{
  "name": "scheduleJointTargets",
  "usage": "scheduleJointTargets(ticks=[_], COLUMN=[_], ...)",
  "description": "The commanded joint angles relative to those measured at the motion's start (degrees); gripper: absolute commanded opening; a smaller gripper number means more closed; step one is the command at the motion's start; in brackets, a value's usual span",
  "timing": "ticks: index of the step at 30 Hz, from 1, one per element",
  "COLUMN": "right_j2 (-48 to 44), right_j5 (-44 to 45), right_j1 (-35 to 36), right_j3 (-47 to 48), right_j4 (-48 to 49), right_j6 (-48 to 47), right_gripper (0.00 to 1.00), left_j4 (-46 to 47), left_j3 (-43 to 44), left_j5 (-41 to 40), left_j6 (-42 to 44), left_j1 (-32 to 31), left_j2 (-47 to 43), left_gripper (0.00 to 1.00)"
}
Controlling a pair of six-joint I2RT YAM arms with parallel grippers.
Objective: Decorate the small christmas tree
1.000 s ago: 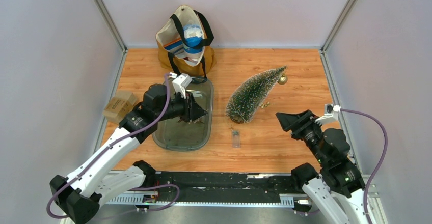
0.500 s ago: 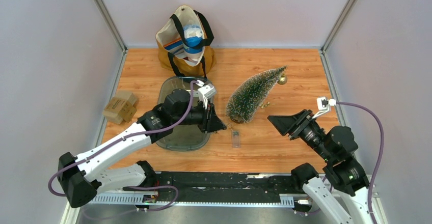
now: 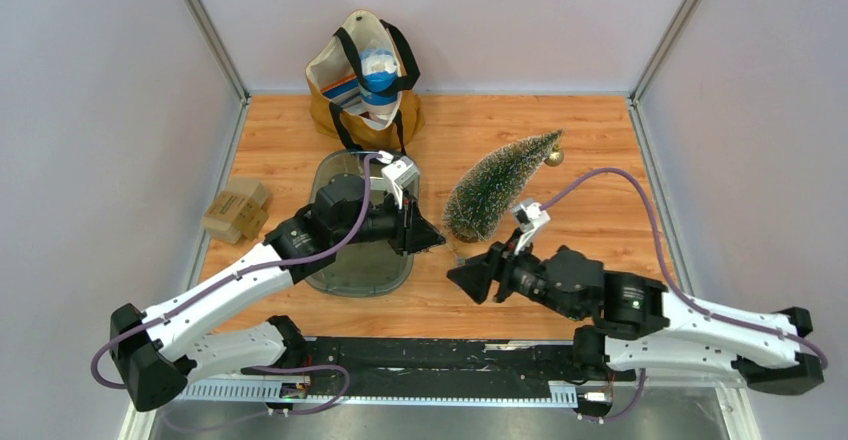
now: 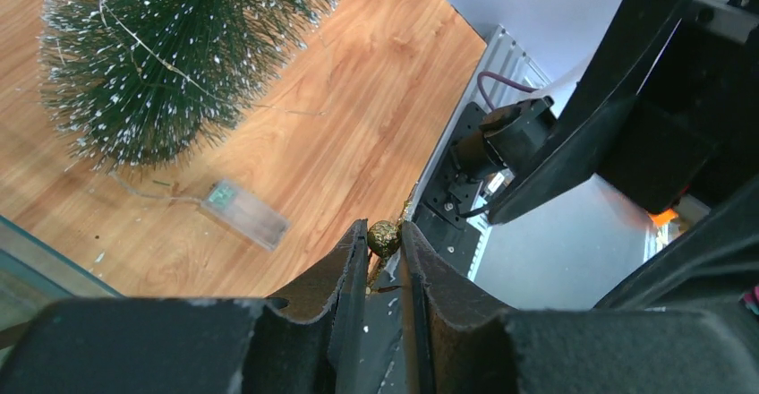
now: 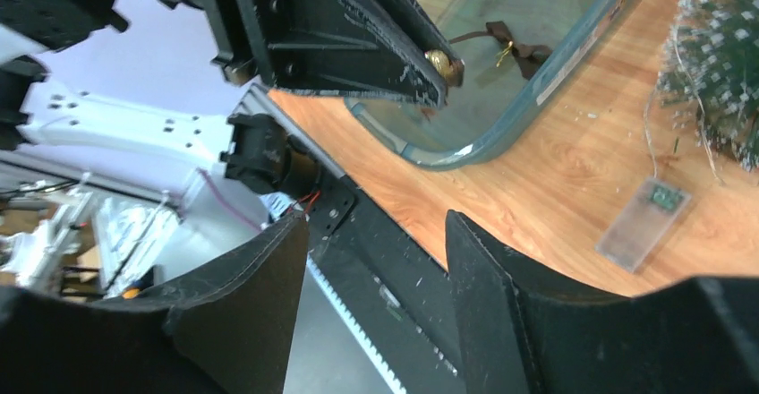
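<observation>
Item 1, left gripper (image 3: 437, 244): clenched on a small gold bauble (image 4: 383, 237), pinched at the very fingertips so that most of the bead stands proud of the pads; judged a grip chosen to leave the ornament free to be pushed in among needles; gripper held aloft over the table (image 3: 590, 120), just past the near right corner of the clear tray (image 3: 345, 272), nose toward the tree's base.

Item 2, right gripper (image 5: 376, 233): jaws apart, nothing between them; high over the table near the centre, nose toward the left gripper and just short of it; judged placed to take or steady something, though which cannot be told.

Item 3, small christmas tree (image 3: 495, 188): lying on its side on the wood, wide base toward the grippers, tip toward the far right; a gold ball (image 3: 553, 157) at the tip; not upright, so any ornament must go in from the side.

Item 4, battery case (image 4: 243, 215): clear, flat on the table just near of the tree's base; a thin wire (image 5: 646, 134) runs from it into the branches.

Item 5, clear tray: left of the tree; holds a brown bow (image 5: 515, 49), judged a decoration in waiting.

Item 6, tote bag (image 3: 365, 80): upright at the far edge.

Item 7, cardboard box (image 3: 237, 210): at the left wall.
</observation>
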Motion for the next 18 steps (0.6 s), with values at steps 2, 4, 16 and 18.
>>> scheduleJointTargets(ticks=[2, 4, 16, 18], right_j2=[7.51, 7.78, 8.48, 9.1], right_j5=[16.49, 18.6, 11.49, 11.05], right_j1=[4.05, 3.97, -2.01, -2.01], right_j3=[4.29, 3.51, 1.66, 1.57], right_j4=[11.23, 12.9, 17.39, 17.39], right_j6=[-2.81, -2.37, 2.64, 2.9], right_gripper=[0.61, 0.6, 0.49, 0.47], left_j4=[2.48, 2.48, 3.01, 3.19], left_j3=[0.62, 0.0, -1.41, -1.5], left_j5=[0.38, 0.73, 0.82, 0.73], left_j6=[-0.32, -0.5, -0.59, -0.76], left_j1=[-0.45, -0.53, -0.53, -0.45], left_j2=[-2.58, -3.36, -5.48, -5.48], left_gripper=[0.26, 0.26, 0.25, 0.25])
